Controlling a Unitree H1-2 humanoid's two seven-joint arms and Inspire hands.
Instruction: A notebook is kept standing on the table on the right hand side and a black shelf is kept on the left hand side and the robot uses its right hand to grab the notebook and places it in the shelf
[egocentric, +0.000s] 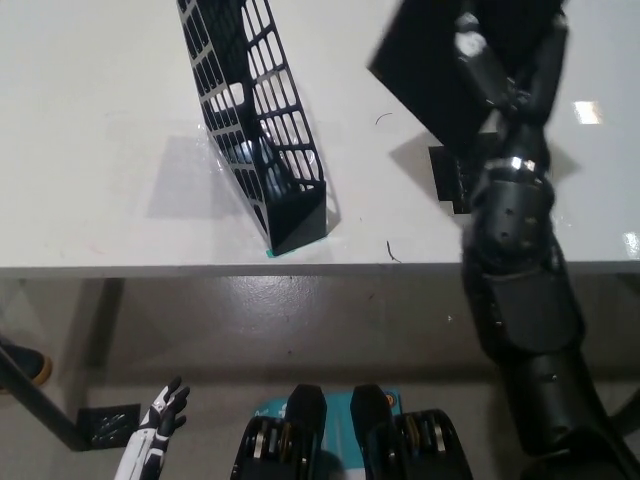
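Note:
The black notebook (435, 65) is lifted off the table at the upper right, held flat and tilted by my black right hand (500, 75), which is shut on it. A black mesh shelf (255, 120) stands on the white table (100, 200) left of centre, its open top slanting up toward the far edge. The notebook hangs to the right of the shelf, apart from it. My white left hand (160, 420) rests low at the lower left, below the table edge, fingers apart and holding nothing.
A flat black stand (450, 175) lies on the table under my right arm. The table's front edge runs across the middle of the picture. A dark frame and foot plate (100, 425) sit on the floor at the lower left.

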